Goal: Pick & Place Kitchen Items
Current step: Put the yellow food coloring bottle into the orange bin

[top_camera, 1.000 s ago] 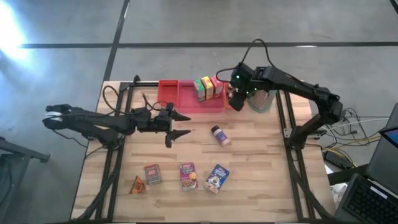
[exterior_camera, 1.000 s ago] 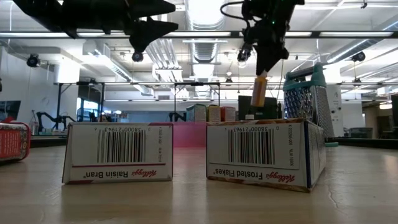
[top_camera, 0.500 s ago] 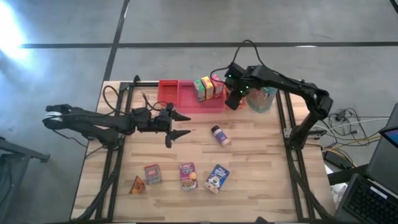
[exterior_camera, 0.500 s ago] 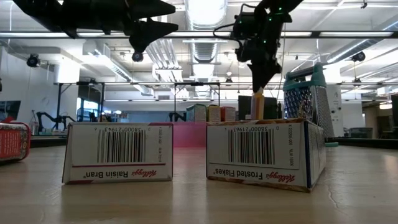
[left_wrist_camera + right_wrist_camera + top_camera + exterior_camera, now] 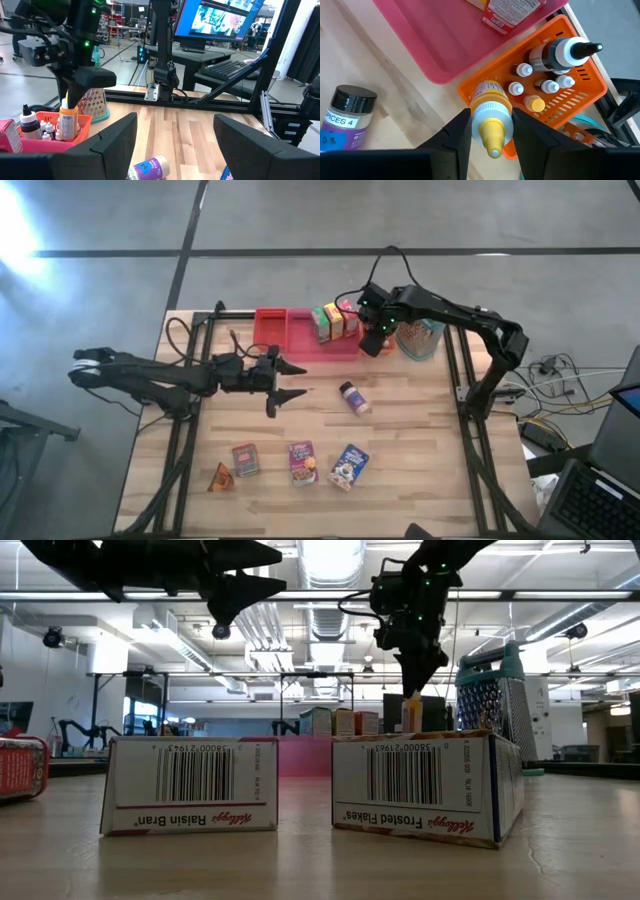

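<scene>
Lowered right gripper (image 5: 491, 131) clenches yellow bottle (image 5: 491, 107) over orange bin (image 5: 580, 102) edge; left gripper (image 5: 291, 380) released.

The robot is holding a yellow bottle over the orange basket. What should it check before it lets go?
1. Right gripper shut on the yellow-capped bottle: ok.
2. Bottle above the orange basket, not the pink tray: ok.
3. Free spot under the bottle: cannot tell; small bottles already stand inside.
4. Bottle bottom touching the basket floor: cannot tell.
5. Left gripper open, out of the way over mid-table: ok.
6. Spice jar lying clear of the drop: ok.
</scene>
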You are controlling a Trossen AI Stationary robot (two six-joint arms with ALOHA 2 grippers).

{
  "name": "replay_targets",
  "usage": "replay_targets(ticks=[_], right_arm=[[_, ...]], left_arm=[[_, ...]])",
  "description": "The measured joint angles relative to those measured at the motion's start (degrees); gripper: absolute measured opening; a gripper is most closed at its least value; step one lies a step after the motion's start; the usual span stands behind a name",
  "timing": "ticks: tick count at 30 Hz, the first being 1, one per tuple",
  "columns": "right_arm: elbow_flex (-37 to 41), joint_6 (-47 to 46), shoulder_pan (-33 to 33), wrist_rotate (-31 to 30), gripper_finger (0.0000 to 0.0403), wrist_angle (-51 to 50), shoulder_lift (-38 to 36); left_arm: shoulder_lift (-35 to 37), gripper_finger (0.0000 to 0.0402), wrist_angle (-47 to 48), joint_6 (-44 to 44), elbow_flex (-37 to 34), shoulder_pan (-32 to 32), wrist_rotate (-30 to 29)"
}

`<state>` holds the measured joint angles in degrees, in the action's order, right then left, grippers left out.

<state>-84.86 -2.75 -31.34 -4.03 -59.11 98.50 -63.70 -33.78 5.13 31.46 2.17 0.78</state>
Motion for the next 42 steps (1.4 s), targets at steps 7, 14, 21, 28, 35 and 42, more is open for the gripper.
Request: replay_targets(ticks=[7, 14, 21, 28, 35, 42], right_arm=[[0.0, -0.1, -0.4, 0.0, 0.0121, 0.2, -0.1], [0.4, -0.3, -0.4, 0.4, 0.0117, 1.0, -0.1], [0.9, -0.5, -1.8, 3.2, 0.0118, 1.5, 0.0], [1.8, -0.5, -3.2, 4.1, 0.0118, 1.6, 0.0], [3.2, -0.5, -3.7, 4.1, 0.0116, 2.5, 0.0], [5.4, -0.3, -3.8, 4.2, 0.0119, 3.7, 0.0]], left_arm=[[0.0, 0.0268, 0.0, 0.0, 0.0, 0.0, 0.0], [0.0, 0.0268, 0.0, 0.0, 0.0, 0.0, 0.0], [0.0, 0.0268, 0.0, 0.0, 0.0, 0.0, 0.0], [0.0, 0.0268, 0.0, 0.0, 0.0, 0.0, 0.0], [0.0, 0.0268, 0.0, 0.0, 0.0, 0.0, 0.0], [0.0, 0.0268, 0.0, 0.0, 0.0, 0.0, 0.0]])
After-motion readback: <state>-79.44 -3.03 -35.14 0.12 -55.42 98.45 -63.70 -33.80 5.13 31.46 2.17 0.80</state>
